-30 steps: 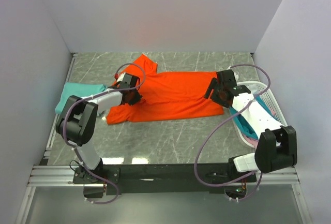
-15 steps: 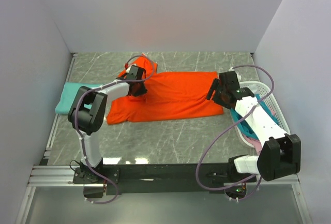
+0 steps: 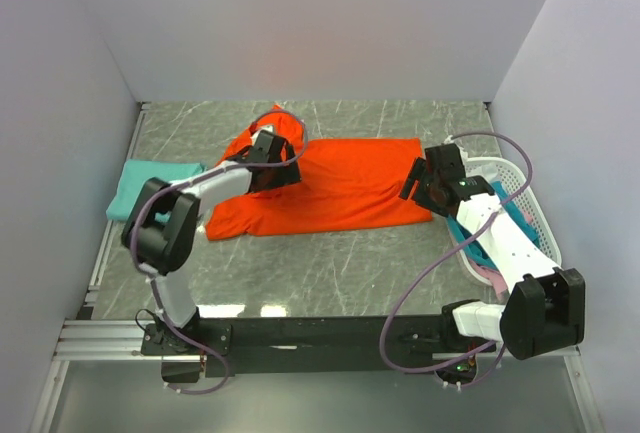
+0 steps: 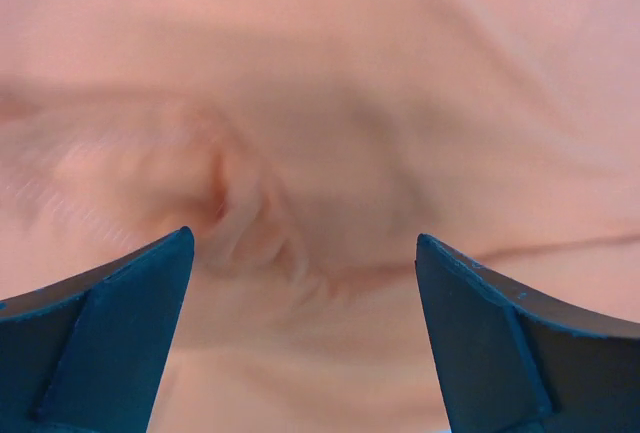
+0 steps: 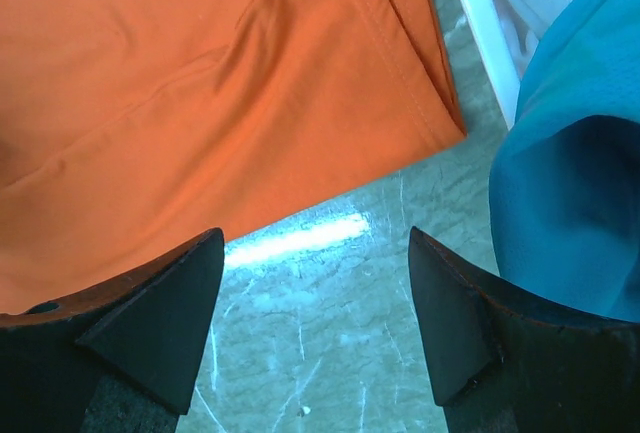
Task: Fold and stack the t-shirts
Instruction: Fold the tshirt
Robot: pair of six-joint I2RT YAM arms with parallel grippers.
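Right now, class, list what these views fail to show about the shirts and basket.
Top view: the right arm covers much of the basket, so its shirt count is unclear.
Top view: the left claw hides the orange t-shirt part under it.
Left wrist view: that t-shirt is blurred and washed out.
Right wrist view: the basket's teal t-shirt is cut off by the edge.

You have a grey marbled tabletop (image 3: 330, 263) boxed by plain white walls (image 3: 300, 23) on three sides, with glare patches (image 3: 268, 310) near its front edge.
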